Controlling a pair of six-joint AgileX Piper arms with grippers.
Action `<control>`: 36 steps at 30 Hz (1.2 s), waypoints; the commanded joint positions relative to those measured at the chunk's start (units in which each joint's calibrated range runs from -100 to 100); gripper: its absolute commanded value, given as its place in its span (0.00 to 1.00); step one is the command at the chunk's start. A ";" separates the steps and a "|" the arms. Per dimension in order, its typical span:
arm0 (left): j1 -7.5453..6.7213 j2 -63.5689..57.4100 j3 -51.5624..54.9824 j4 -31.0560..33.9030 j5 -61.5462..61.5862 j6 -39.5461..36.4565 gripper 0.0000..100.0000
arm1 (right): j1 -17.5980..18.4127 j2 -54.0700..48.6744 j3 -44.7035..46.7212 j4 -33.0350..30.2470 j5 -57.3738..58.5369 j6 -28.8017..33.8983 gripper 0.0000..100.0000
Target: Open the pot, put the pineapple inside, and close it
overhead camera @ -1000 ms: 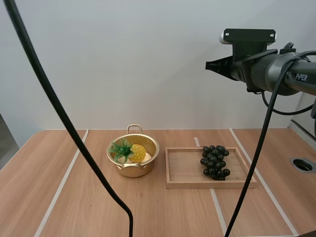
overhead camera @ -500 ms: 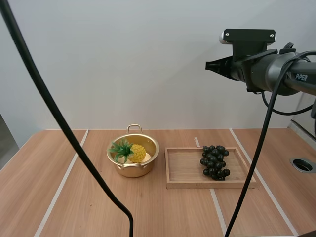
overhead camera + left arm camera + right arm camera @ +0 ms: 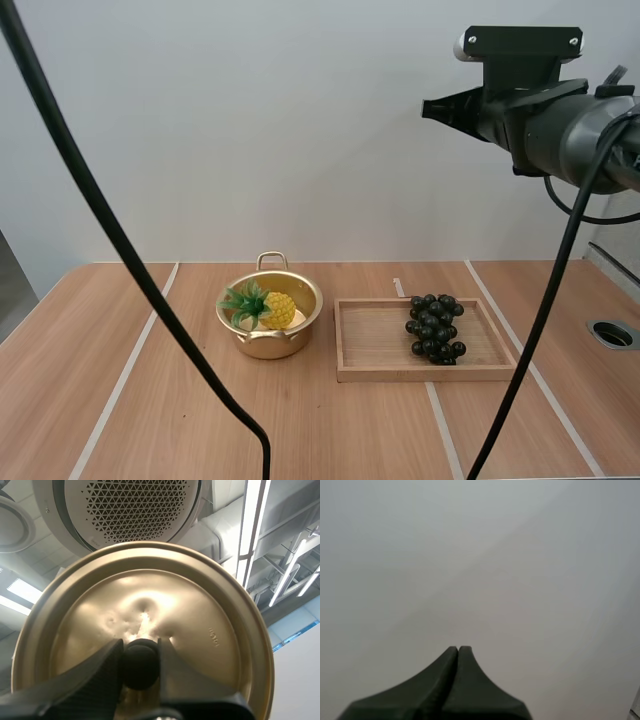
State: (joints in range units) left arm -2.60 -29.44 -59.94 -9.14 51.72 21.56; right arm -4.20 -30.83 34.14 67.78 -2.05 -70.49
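The pot (image 3: 270, 322) stands uncovered on the table (image 3: 150, 400), just left of the centre of the high view. One looped handle shows at its far rim. The pineapple (image 3: 277, 309) lies inside the pot, its yellow body toward the right and its green leaves reaching to the left rim.

Right of the pot, near it but apart from it, lies the tray (image 3: 370, 345). The grapes (image 3: 434, 327) rest in the tray's right half.

The right gripper (image 3: 430, 107) hangs in the upper right of the high view, well above the table, with its tip pointing left. In the right wrist view its fingers (image 3: 445, 680) lie pressed together as one dark wedge with nothing between them, against a plain pale wall.

In the left wrist view the left gripper (image 3: 141, 647) is clamped on the black knob (image 3: 141, 667) of the lid (image 3: 210, 625), one finger on each side of the knob. The lid is round and gold, and its knobbed face is turned to the camera. The face is dented around the knob, and its rim is whole all the way round.
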 commanded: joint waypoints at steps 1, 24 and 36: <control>-0.01 -0.42 -0.41 0.24 0.51 -0.96 0.00 | -0.14 -2.06 0.37 -0.80 -0.53 -0.07 0.00; -0.01 -0.06 -0.41 0.36 15.84 -3.18 0.00 | -0.14 -3.31 6.70 -0.80 -0.53 -0.07 0.00; -0.01 1.20 -0.41 0.72 23.76 -3.18 0.00 | -0.14 -3.31 6.70 -0.80 -0.53 -0.07 0.00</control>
State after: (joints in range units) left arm -2.60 -28.98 -60.08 -9.14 74.06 18.98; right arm -4.20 -33.30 40.48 67.78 -2.05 -70.49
